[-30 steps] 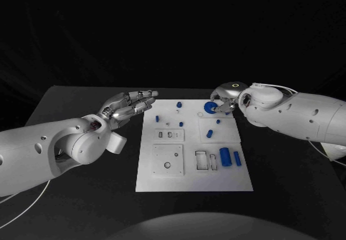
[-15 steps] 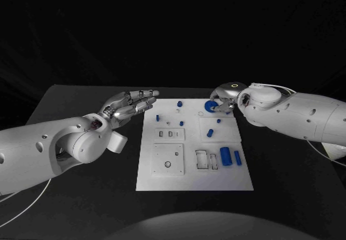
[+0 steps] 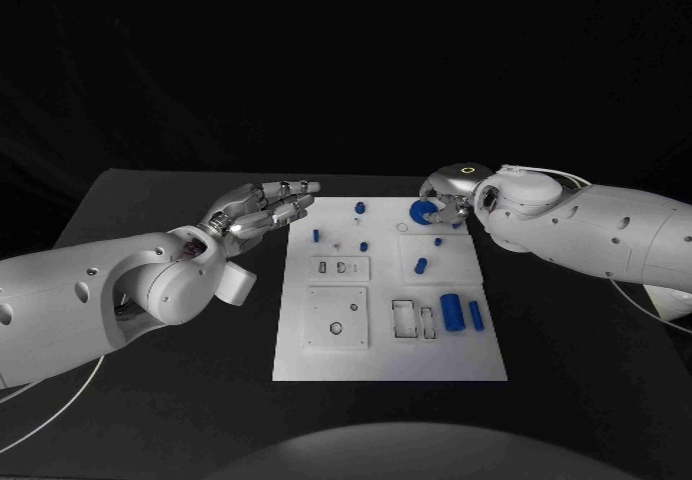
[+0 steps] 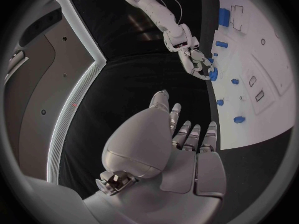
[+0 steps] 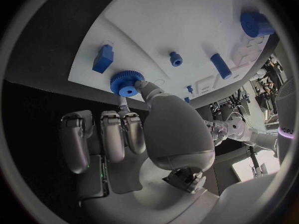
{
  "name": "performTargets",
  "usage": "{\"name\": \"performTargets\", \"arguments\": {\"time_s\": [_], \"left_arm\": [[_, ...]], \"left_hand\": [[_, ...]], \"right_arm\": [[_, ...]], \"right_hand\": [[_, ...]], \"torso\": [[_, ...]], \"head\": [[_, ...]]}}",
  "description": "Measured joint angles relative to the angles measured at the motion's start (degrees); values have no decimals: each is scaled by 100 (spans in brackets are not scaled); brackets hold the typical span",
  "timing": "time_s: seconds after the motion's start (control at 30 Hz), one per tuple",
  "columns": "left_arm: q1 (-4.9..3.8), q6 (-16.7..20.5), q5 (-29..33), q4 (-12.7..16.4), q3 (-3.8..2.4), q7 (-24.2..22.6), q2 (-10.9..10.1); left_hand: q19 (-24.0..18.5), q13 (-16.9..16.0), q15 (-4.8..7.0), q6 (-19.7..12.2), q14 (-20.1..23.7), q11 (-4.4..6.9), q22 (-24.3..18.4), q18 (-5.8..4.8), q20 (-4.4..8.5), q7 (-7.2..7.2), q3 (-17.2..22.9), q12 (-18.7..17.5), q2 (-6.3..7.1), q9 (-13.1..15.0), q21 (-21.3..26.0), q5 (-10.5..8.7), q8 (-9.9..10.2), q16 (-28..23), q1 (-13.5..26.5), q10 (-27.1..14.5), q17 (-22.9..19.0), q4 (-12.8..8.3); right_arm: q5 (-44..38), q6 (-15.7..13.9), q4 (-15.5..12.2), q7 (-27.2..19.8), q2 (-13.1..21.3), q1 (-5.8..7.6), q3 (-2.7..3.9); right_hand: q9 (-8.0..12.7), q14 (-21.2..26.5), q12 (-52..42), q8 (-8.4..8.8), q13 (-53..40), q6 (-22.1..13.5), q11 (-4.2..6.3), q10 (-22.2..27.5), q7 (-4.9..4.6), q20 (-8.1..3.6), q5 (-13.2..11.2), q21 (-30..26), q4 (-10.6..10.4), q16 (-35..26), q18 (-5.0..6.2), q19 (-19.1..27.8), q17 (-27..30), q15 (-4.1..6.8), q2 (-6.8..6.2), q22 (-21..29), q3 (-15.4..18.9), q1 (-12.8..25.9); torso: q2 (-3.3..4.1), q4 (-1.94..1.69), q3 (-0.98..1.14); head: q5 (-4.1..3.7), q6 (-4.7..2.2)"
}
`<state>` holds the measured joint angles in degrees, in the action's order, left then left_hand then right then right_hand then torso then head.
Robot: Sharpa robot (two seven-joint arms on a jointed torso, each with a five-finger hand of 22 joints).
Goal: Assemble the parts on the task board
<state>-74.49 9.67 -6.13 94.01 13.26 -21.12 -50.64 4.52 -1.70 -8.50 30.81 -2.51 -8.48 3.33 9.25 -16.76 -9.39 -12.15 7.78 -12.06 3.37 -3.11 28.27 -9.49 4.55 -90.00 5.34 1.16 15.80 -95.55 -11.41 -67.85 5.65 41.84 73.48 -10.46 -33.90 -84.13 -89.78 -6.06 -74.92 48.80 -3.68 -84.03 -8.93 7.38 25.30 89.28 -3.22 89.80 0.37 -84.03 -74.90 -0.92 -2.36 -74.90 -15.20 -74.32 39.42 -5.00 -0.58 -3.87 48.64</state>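
The white task board [image 3: 389, 345] lies in the middle of the black table. At its far right corner my right hand [image 3: 447, 207] pinches a blue gear [image 3: 423, 211] between thumb and a finger; the right wrist view shows the gear [image 5: 126, 83] at the board's edge [image 5: 87, 82]. Whether it touches the board I cannot tell. My left hand [image 3: 267, 207] hovers beside the board's far left corner, fingers spread and holding nothing. The left wrist view shows that hand [image 4: 181, 149] and the right hand [image 4: 194, 62].
Small blue pegs [image 3: 359, 208] [image 3: 316, 236] [image 3: 420, 266] stand on the board's far half. A thick blue cylinder [image 3: 450, 312] and a blue bar [image 3: 475, 316] lie at its right side, beside empty slots [image 3: 413, 321]. Black table surrounds the board.
My left hand has stayed still beside the board's far left corner. The right hand and the gear have barely shifted.
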Motion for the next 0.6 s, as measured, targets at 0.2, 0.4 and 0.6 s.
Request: {"name": "performTargets", "arguments": {"time_s": [0.2, 0.4, 0.6], "left_arm": [[4, -8, 0, -4, 2, 14, -17], [7, -13, 0, -13, 3, 25, -18], [9, -16, 0, -42, 4, 34, 17]], "left_hand": [[0, 0, 0, 0, 0, 0, 6, 1, 0, 0, 0, 0, 0, 0, 0, 22, 0, 31, 0, 0, 0, 0], [9, 0, 0, 0, 0, 0, 6, 3, -9, 0, 0, 0, 0, -1, 0, 22, 0, 31, 0, 0, -1, 0], [21, 1, -20, 0, 20, 0, 6, 3, -21, 0, 0, 0, 0, -1, 0, 22, 0, 31, 0, 0, -1, 0]], "right_arm": [[68, -136, -131, -70, 65, -7, -15], [187, -185, -512, -116, 121, 117, -36], [330, -176, -700, -157, -107, 270, -15]], "right_hand": [[0, 0, 0, -1, 0, 50, 0, 0, -50, 0, 100, 0, 64, 0, 0, 0, -5, 0, -21, 0, -47, -49], [-3, 0, 0, -16, 0, 64, 0, 0, -60, 0, 109, 1, 71, 0, 0, 0, -4, 0, -20, -5, -39, -47], [-4, 0, 0, -16, 1, 96, 0, 0, -87, 0, 145, 24, 79, 0, 0, 0, -4, 0, 6, -4, -32, -21]], "torso": [[-1, 4, -4], [3, 1, -5], [6, -12, -6]], "head": [[25, -13], [14, -19], [-9, -8]]}}
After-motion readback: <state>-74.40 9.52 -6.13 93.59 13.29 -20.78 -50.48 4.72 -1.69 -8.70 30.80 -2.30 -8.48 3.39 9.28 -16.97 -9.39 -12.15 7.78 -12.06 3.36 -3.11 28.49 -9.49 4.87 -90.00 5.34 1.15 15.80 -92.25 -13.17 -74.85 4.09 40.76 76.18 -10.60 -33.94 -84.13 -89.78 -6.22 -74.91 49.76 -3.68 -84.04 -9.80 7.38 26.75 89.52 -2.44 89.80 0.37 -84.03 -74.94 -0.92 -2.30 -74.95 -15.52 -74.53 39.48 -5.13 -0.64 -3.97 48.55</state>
